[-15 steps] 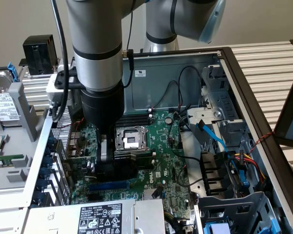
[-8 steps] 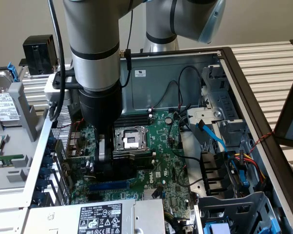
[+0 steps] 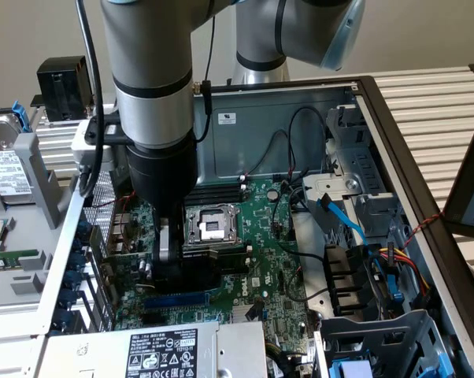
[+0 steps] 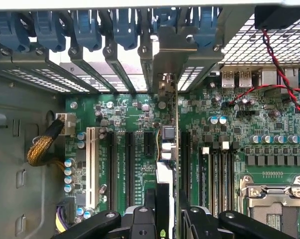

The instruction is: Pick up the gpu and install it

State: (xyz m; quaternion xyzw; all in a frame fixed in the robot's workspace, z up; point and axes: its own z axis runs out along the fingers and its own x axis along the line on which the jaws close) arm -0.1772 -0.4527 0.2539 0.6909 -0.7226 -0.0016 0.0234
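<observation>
My gripper [image 4: 166,219] is shut on the gpu [image 4: 166,149]. In the wrist view the card is edge-on and upright, running from between my fingers [image 4: 142,219] out to its silver end bracket [image 4: 172,55], which stands at the case's rear slot openings. The card's lower edge lies along the expansion slots of the green motherboard [image 4: 229,109]; whether it is seated I cannot tell. In the exterior view my gripper [image 3: 170,250] is deep inside the open computer case, with the gpu's black shroud [image 3: 188,276] just above a blue slot [image 3: 174,301].
The CPU socket [image 3: 209,224] sits just beside my gripper. Blue slot latches [image 4: 85,27] line the rear wall. A power supply [image 3: 162,350] lies at the front, and drive bays with cables [image 3: 363,260] are on the exterior view's right. A red-black twisted wire [image 4: 279,69] crosses near the rear ports.
</observation>
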